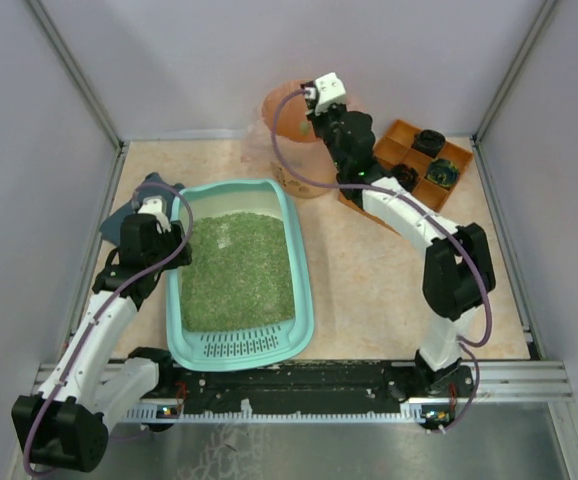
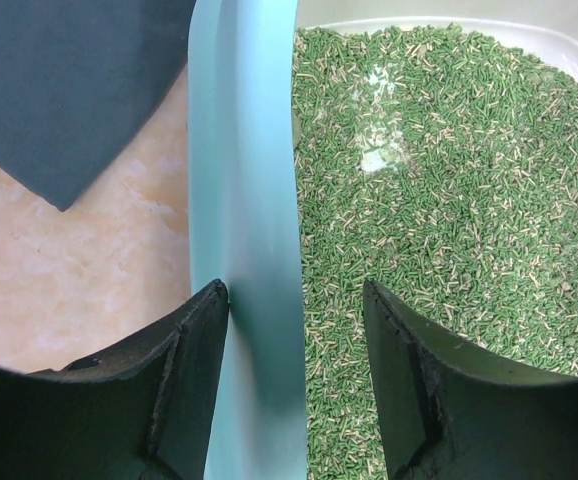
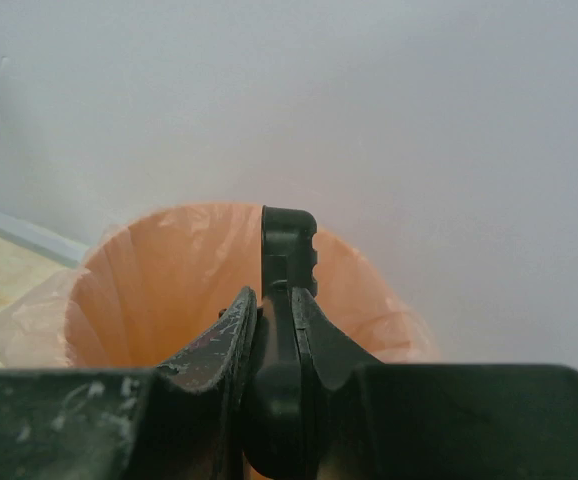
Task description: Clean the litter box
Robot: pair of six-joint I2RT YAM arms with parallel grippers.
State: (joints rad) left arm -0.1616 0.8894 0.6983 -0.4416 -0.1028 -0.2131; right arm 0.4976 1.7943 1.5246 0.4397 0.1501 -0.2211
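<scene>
Since your left gripper (image 2: pixel 294 290) sits nearest the bases, start there. Its jaws are about halfway apart and straddle the left rim of the litter box (image 2: pixel 244 150): one finger touches the outer edge, and the other hangs inside over the green litter (image 2: pixel 449 180) w/ a strip of litter showing btwn it and the rim. So it's not pinching anything I can see. IMO it's parked like that to brace the box so it doesn't slide around, but that's a guess.

The box itself lies on the table (image 1: pixel 389 290) left of centre, w/ the slotted ledge (image 1: pixel 239 345) at the near end and litter filling the rest. Can't spot any clumps from these views, tbh. A dark grey sheet (image 2: pixel 59 90) lies just beside the box's outer left side, probs nothing to do w/ the job.

Further back, your right gripper (image 3: pixel 274 300) is clamped tight on a black tool (image 3: pixel 289 240), w/ its ridged end poking up btwn the fingers. It's held right over the mouth of the peach-lined bin (image 3: pixel 169 280), which looks like a dump position. The business end is hidden, so idk if it's loaded. The orange tray (image 1: pixel 459 155) sits just right of the bin.
</scene>
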